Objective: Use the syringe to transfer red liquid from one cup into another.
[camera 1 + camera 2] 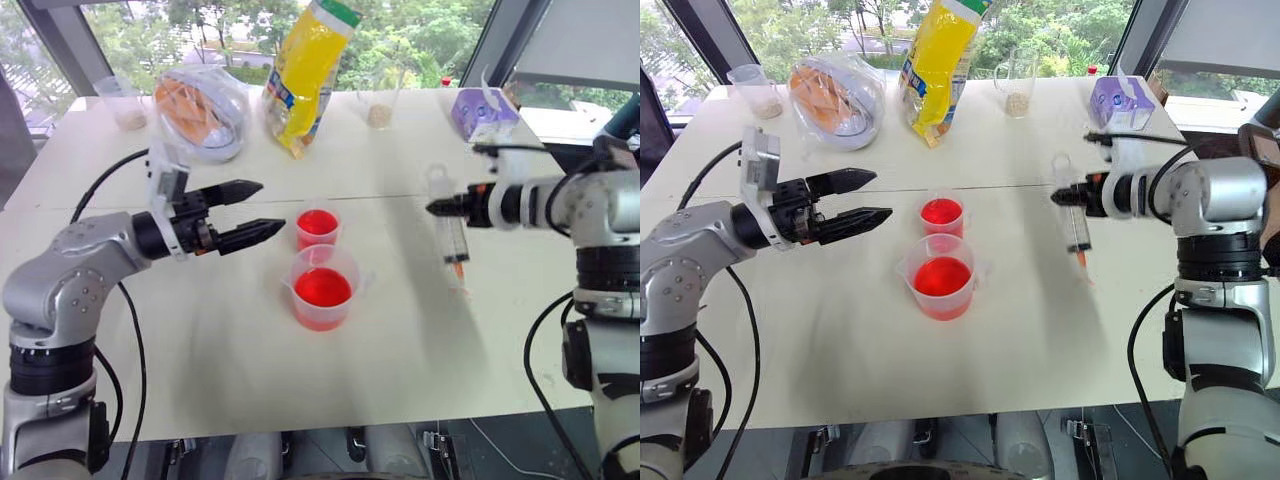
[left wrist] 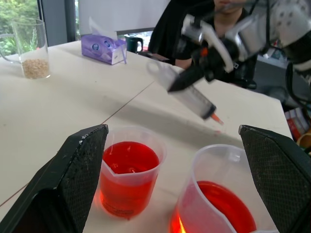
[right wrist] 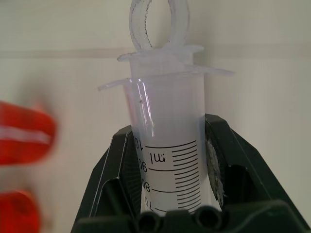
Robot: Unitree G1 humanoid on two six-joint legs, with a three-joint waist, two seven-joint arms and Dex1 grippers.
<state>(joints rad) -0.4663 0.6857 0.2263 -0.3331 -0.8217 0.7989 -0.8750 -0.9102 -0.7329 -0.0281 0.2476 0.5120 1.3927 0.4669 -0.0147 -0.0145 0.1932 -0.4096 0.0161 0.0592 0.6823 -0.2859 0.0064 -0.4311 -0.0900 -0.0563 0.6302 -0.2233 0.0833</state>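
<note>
My right gripper (image 1: 437, 207) is shut on the barrel of the syringe (image 1: 452, 232), which hangs over the table to the right of the cups with its orange tip pointing down. In the right wrist view the black fingers (image 3: 116, 165) clamp the clear syringe (image 3: 167, 145) at its scale marks. The wide spouted cup (image 1: 322, 288) holds red liquid (image 1: 322, 288). Just behind it stands the small cup (image 1: 318, 228), also with red liquid in it. My left gripper (image 1: 272, 207) is open, level, just left of both cups and touching neither. Between its fingers I see the small cup (image 2: 129, 170) and the spouted cup (image 2: 221, 199).
Along the far edge of the white table (image 1: 200, 340) stand a yellow bag (image 1: 305, 70), a clear bag with orange contents (image 1: 200, 110), two clear cups with beige grains (image 1: 128, 105) (image 1: 380, 105) and a purple tissue pack (image 1: 485, 112). A person in dark clothes (image 2: 170, 29) sits beyond the table.
</note>
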